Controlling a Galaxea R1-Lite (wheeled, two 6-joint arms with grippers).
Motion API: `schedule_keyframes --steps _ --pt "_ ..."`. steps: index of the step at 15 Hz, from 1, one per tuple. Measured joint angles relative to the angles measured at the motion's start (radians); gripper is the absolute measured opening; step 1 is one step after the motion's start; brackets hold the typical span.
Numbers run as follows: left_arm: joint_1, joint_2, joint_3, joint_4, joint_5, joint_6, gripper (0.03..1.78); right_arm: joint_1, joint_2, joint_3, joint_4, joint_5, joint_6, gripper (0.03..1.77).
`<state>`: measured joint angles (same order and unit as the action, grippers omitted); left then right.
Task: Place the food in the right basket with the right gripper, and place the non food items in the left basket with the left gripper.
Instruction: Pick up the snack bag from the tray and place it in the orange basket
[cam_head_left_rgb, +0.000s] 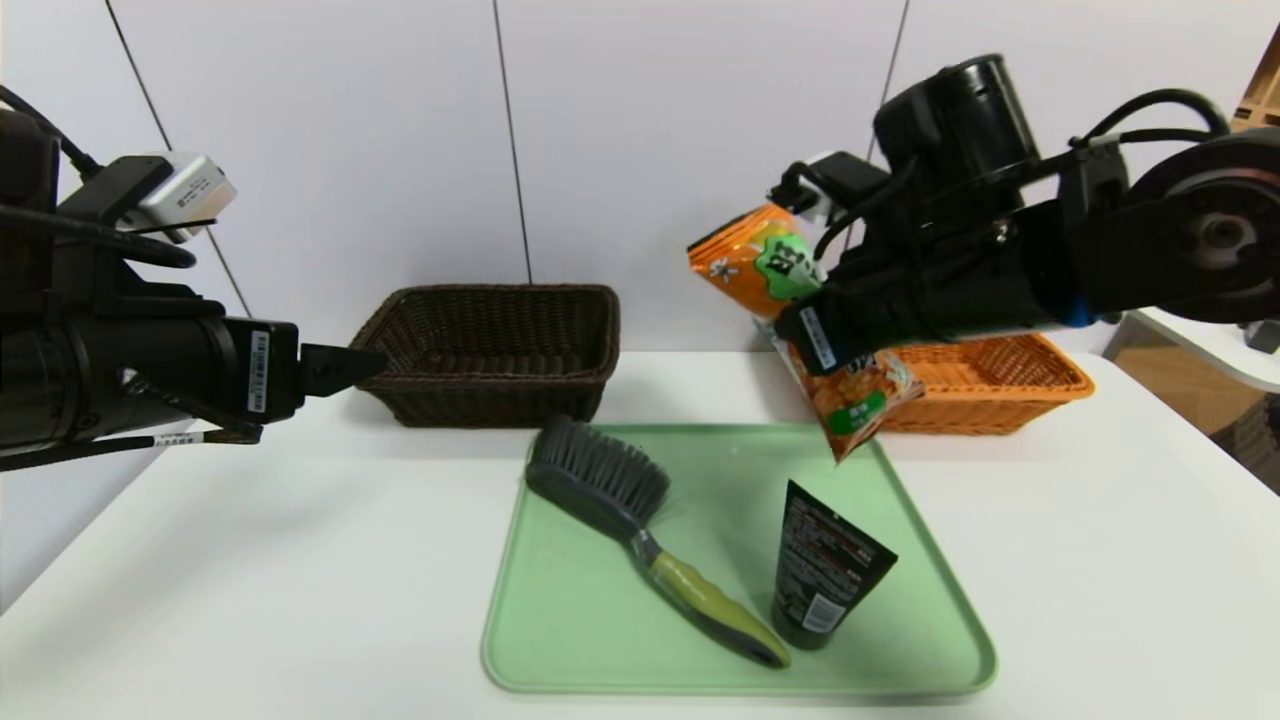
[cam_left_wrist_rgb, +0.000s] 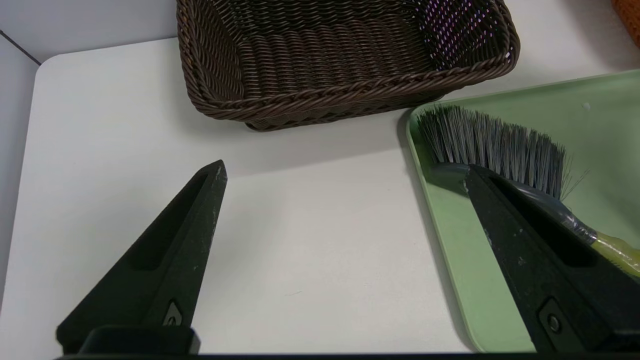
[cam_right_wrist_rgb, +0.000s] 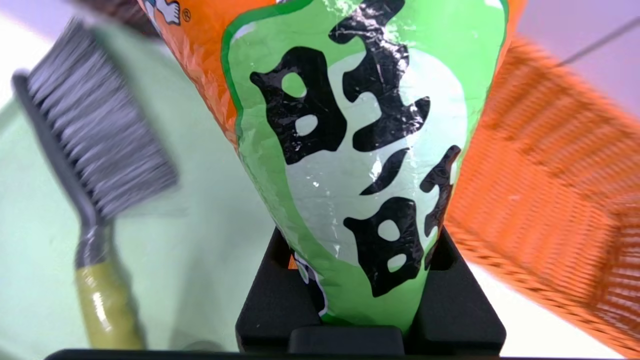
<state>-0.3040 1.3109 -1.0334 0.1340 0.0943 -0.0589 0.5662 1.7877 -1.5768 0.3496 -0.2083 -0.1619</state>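
Occlusion first: we note that the right end effector (cam_head_left_rgb: 800, 325) partly hides the snack bag (cam_head_left_rgb: 790, 300) in the head view, and in its own wrist view only the black finger bases show below the bag, clamped tight on its pinched middle. That bag is held in the air above the far right corner of the green tray (cam_head_left_rgb: 600, 640), just in front of the orange-tan basket (cam_head_left_rgb: 1010, 385), whose left portion is covered by bag and arm. The bag's upper end tilts toward the wall; its lower crimped end hangs over the tray edge. The left end effector (cam_left_wrist_rgb: 345, 170) hovers over the white worktop (cam_head_left_rgb: 250, 560) beside the dark brown basket (cam_head_left_rgb: 500, 350), its two pointed fingers spread wide with nothing between them; in its wrist view one finger overlaps the brush (cam_head_left_rgb: 640, 520), so part of the handle is lost there. Counts: two baskets, one tray, one brush, one black tube (cam_head_left_rgb: 825, 570), one bag. Brush and tube lie on the tray, close together at their near ends; we cannot tell whether they touch.
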Motion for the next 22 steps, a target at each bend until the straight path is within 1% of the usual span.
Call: schedule_keyframes --steps 2,5,8,10,11,15,19,22 --pt "-0.011 0.000 0.004 0.000 0.000 0.000 1.69 -0.049 -0.020 -0.040 -0.003 -0.009 -0.003 0.40" --pt "-0.028 0.001 0.018 -0.002 0.000 0.000 1.69 -0.174 -0.028 -0.085 -0.027 -0.023 -0.003 0.40" --pt "-0.033 0.004 0.016 -0.003 0.000 0.000 1.69 -0.312 -0.003 -0.100 -0.103 -0.016 -0.004 0.40" --pt "-0.036 0.007 0.015 -0.003 0.000 0.000 1.69 -0.381 0.034 -0.115 -0.140 0.007 -0.002 0.40" --pt "-0.036 0.008 0.015 -0.002 0.000 0.000 1.69 -0.401 0.053 -0.127 -0.147 0.020 0.000 0.40" --pt "-0.035 0.008 0.019 -0.001 0.000 0.000 1.69 -0.449 0.153 -0.179 -0.163 0.037 0.006 0.40" --pt "-0.035 0.008 0.022 -0.001 0.000 0.000 1.69 -0.456 0.242 -0.213 -0.197 0.041 0.009 0.40" --pt "-0.036 0.008 0.028 -0.002 0.000 0.000 1.69 -0.459 0.283 -0.239 -0.199 0.038 0.009 0.40"
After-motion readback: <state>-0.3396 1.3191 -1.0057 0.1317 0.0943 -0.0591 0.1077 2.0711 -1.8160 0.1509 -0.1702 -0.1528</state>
